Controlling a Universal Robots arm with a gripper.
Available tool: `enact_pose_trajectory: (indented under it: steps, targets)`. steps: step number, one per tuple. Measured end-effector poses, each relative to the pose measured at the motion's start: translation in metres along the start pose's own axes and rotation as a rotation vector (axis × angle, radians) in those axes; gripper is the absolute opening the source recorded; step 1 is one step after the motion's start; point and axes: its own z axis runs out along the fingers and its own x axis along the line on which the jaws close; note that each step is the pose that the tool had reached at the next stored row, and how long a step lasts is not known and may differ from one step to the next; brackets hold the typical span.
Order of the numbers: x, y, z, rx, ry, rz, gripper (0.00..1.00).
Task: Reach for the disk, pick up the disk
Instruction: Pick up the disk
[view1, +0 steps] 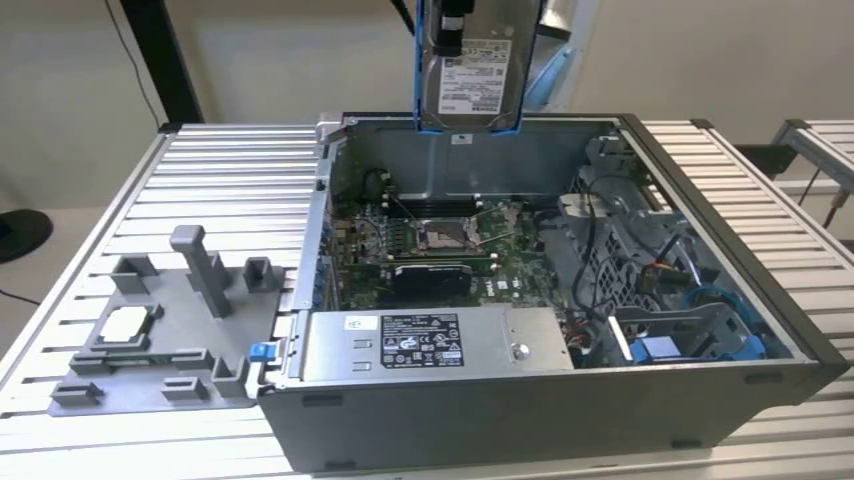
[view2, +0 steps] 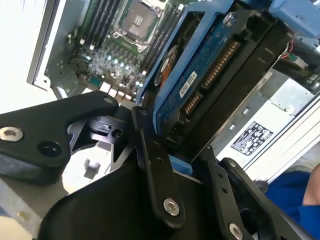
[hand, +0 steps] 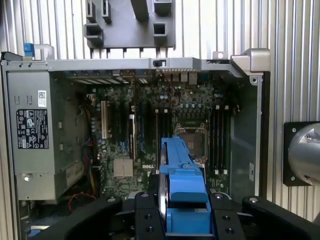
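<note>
The disk (view1: 473, 70), a flat silver-grey metal hard drive with a white printed label and a blue plastic bracket round its edges, hangs upright in the air over the far wall of the open grey metal computer case (view1: 727, 385). The gripper (hand: 184, 222) has it. In both wrist views the black fingers (view2: 156, 175) are clenched against the two sides of the bracket, with the drive's blue circuit-board face showing in the second wrist view. The pick-up looks done, or nearly so.

The hold appears to bear on the plastic bracket rather than on the metal body. If the plastic flexes or the arm jolts, the disk could slide out. Directly below lie the green motherboard (view1: 441, 235) and its bare processor socket (hand: 194, 140), so a fall there could damage both. A low sideways swing might also catch the drive's lower edge on the case wall.
</note>
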Motion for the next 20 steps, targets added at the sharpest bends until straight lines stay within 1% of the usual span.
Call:
enact_pose_trajectory:
  steps: [10, 17, 20]
  targets:
    - [-0.0011, -0.0251, 0.0001, 0.0000, 0.0000, 0.000, 0.00]
    - [-0.0016, -0.0367, 0.0001, 0.0000, 0.0000, 0.000, 0.00]
    - [-0.0018, -0.0401, 0.0001, 0.0000, -0.0001, 0.000, 0.00]
